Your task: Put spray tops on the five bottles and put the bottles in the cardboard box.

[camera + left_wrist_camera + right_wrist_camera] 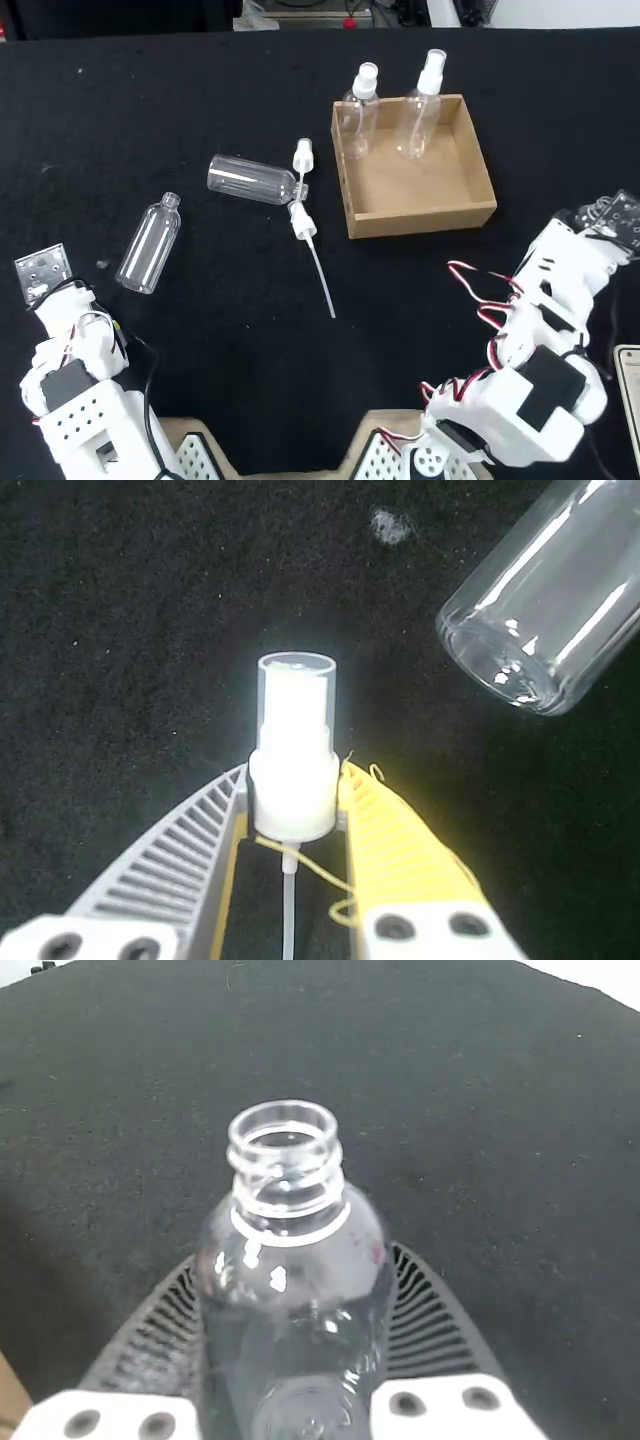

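A spray top [293,770] sits clamped in the left gripper [295,785]. An uncapped bottle [290,1290] is clenched in the right gripper [297,1260]. The cardboard box [420,218] lies at one o'clock on the table [150,100]. If misaligned, the dip tube [288,910] could miss the neck [285,1155] and bend.

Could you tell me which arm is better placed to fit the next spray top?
Left: the left hand grips a spray top, while the right hand holds an uncapped bottle, neck open.

Overhead table [150,90] camera, two close wrist cameras
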`<state>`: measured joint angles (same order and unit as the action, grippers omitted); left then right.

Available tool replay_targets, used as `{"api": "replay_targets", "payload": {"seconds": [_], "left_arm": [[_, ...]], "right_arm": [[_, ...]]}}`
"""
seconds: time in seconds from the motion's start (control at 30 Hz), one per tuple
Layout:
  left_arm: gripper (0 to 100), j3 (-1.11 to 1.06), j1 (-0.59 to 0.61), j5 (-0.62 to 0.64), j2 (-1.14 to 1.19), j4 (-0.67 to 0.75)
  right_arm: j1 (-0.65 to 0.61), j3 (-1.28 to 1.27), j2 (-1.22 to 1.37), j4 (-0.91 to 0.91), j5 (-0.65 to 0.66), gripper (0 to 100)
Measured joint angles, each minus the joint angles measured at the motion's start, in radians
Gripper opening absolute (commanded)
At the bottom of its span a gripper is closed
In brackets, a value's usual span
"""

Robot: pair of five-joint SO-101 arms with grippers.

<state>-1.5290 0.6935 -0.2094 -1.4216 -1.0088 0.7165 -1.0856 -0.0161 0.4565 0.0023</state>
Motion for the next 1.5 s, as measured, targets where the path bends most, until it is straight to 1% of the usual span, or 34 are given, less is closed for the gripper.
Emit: {"api": "replay_targets", "payload": {"seconds": [0.2,0.37,0.47,0.83,0.97,1.2,1.33,1.5], "left_arm": [[8,0.0,0.0,0.0,0.0,0.0],[8,0.0,0.0,0.0,0.0,0.0],[8,0.0,0.0,0.0,0.0,0.0],[8,0.0,0.0,0.0,0.0,0.0],[8,0.0,0.0,0.0,0.0,0.0],[8,0.0,0.0,0.0,0.0,0.0],[8,0.0,0.0,0.0,0.0,0.0],[8,0.0,0.0,0.0,0.0,0.0]], "right_arm": [[0.0,-0.052,-0.002,0.068,-0.002,7.6],[0.002,-0.095,-0.006,0.107,-0.002,16.9],[0.002,-0.118,-0.011,0.137,-0.002,20.4],[0.003,-0.164,0.0,0.175,-0.002,21.3],[0.006,-0.195,-0.068,0.169,-0.002,21.3],[0.006,-0.33,-0.31,0.169,0.003,21.4],[0.006,-0.344,-0.39,0.078,0.061,21.4],[0.006,-0.344,-0.4,-0.077,0.069,21.3]]}}
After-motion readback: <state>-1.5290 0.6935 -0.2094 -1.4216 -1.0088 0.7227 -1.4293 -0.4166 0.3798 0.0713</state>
